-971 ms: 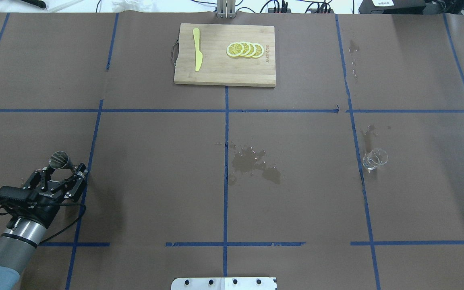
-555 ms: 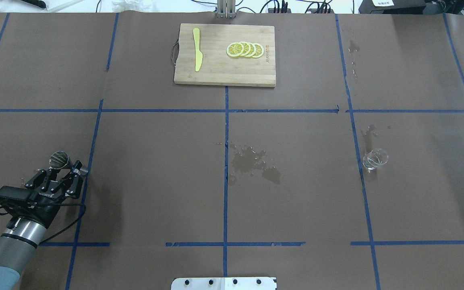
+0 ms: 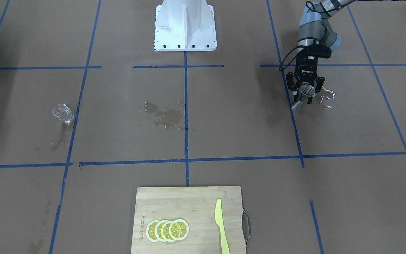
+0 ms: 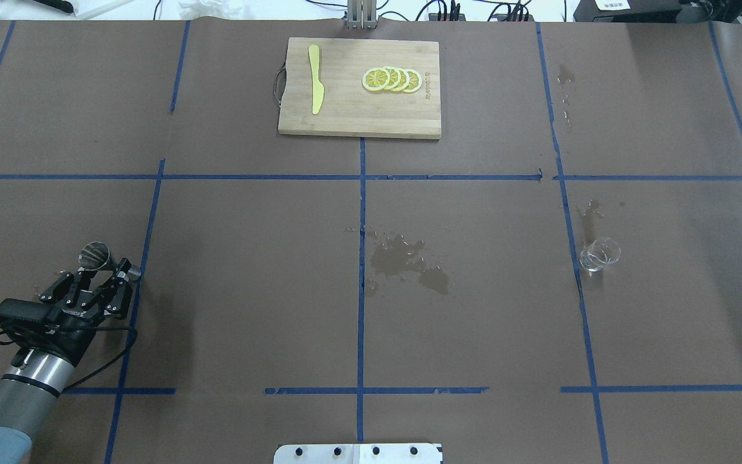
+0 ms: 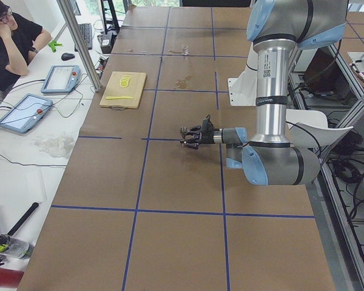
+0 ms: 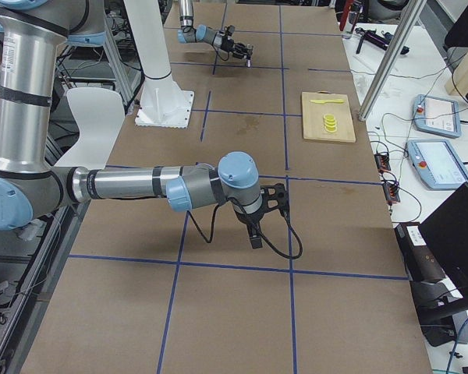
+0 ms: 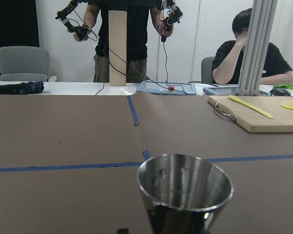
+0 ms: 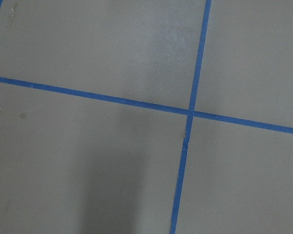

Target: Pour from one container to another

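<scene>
Count: 1 cutting board (image 4: 358, 116) at the table's far edge, carrying 1 yellow knife (image 4: 315, 87) and 4 lemon slices (image 4: 391, 79). 1 tumbler (image 4: 598, 253) stood on the robot's right side, just beside a tape line. 1 jigger (image 4: 95, 254) stood upright far left. Left gripper (image 4: 102, 272) was part open around the jigger. Right gripper (image 6: 254, 227): wide open.

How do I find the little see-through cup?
On the brown table, find the dark wet stain in the middle, then look toward the robot's right. The small clear glass tumbler stands by a blue tape line, see-through, unlike the shiny steel jigger.
</scene>
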`<state>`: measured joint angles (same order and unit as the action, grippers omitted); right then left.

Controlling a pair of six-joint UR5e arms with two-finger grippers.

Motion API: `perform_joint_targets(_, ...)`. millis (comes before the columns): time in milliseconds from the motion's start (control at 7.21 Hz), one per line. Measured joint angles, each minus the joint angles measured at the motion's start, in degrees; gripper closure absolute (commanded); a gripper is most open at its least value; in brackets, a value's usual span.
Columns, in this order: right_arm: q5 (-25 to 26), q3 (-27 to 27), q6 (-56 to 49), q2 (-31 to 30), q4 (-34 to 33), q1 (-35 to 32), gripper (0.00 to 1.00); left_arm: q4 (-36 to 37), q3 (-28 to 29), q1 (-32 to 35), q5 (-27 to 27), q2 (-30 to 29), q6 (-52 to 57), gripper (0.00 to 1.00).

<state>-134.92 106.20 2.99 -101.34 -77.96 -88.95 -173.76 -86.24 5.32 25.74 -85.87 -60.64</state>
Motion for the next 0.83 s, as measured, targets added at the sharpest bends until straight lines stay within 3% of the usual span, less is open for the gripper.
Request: perform_joint_targets(832,0.0,-0.1,0.0,-0.1,0.0,0.0,0.0,0.0,0.0,-0.6,-0.1,0.0,0.1,0.45)
